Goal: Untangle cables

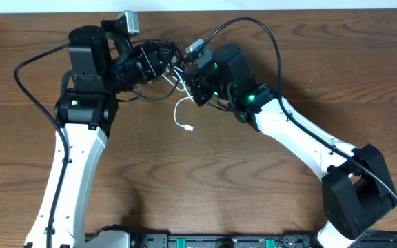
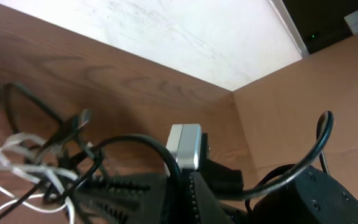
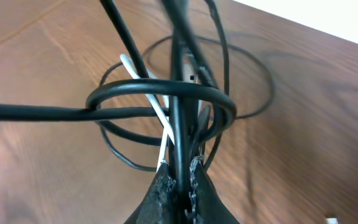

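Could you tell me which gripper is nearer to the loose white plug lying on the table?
Right. In the overhead view the right gripper is directly above the white plug; the left gripper is farther up and to the left.

Left fingers (image 2: 124, 186), right fingers (image 3: 161, 190) pinched tight.

We've got a thin black flexible cord (image 1: 151, 98) and a thin white flexible cord (image 1: 178, 110) knotted into one small bundle toward the far middle of the wooden table (image 1: 205, 193). Close up, the black one (image 3: 129, 89) curls into a few overlapping loops, and a white strand (image 3: 143, 79) slants right through them. From the other side the white (image 2: 17, 148) crumples across the black strands (image 2: 39, 112). One white loop trails out toward us, ending in a small white plug (image 1: 189, 128).
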You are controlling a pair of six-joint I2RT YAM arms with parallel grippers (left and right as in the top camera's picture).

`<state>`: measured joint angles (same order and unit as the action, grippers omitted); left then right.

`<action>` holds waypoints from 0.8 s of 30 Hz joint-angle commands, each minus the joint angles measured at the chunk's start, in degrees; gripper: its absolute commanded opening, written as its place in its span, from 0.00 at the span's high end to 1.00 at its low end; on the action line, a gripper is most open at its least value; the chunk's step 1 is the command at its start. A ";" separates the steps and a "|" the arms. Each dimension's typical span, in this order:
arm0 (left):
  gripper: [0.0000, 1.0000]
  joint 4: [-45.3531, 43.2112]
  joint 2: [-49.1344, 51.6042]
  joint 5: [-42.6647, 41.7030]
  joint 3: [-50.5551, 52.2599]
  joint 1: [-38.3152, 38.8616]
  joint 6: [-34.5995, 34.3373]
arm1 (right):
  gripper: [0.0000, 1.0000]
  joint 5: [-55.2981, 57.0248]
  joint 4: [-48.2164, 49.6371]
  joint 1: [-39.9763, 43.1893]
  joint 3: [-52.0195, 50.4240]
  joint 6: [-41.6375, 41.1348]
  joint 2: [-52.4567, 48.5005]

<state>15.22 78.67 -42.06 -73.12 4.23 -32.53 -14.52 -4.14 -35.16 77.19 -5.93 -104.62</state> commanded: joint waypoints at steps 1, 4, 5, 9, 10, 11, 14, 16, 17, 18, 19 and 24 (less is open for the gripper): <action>0.93 0.90 -0.22 0.74 -1.99 0.02 -0.02 | 0.99 7.98 -1.77 1.57 0.42 -3.48 -0.02; 0.93 4.68 -0.22 9.97 -1.99 0.02 3.37 | 0.99 9.03 -4.42 3.89 0.42 -5.01 1.60; 0.93 6.16 -0.20 14.29 -1.99 0.02 3.41 | 0.99 9.03 -5.35 4.66 0.42 -4.98 2.38; 0.93 9.68 0.76 30.29 -1.97 0.02 5.90 | 0.99 9.49 -11.15 7.58 0.42 -5.05 5.79; 0.93 10.08 1.18 33.64 -1.97 0.02 6.71 | 0.99 10.01 -13.75 8.57 0.42 -5.62 6.88; 0.93 10.27 1.60 36.11 -1.97 0.02 7.43 | 0.99 10.38 -15.56 9.27 0.42 -6.05 7.54; 0.93 10.49 3.45 42.34 -1.97 -0.17 9.81 | 0.99 10.58 -21.33 12.02 0.42 -7.28 9.14; 0.93 10.49 4.76 44.44 -1.97 -0.61 10.32 | 0.99 10.54 -24.44 14.03 0.42 -7.78 9.79; 0.93 10.49 5.46 44.85 -1.97 -0.98 10.88 | 0.99 10.49 -25.66 15.04 0.42 -7.78 10.03; 0.93 10.49 6.16 44.89 -1.97 -1.42 11.34 | 0.99 10.23 -26.82 16.17 0.42 -7.76 10.23; 0.93 10.54 6.82 44.89 -1.97 -1.84 11.50 | 0.99 9.81 -27.50 17.07 0.42 -7.74 10.29; 0.93 11.37 10.05 44.94 -1.97 -4.39 12.63 | 0.99 9.90 -30.77 20.85 0.42 -7.76 10.56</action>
<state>26.44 87.64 -7.35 -73.12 4.58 -22.63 -13.04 -32.34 -19.40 77.47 -13.04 -95.09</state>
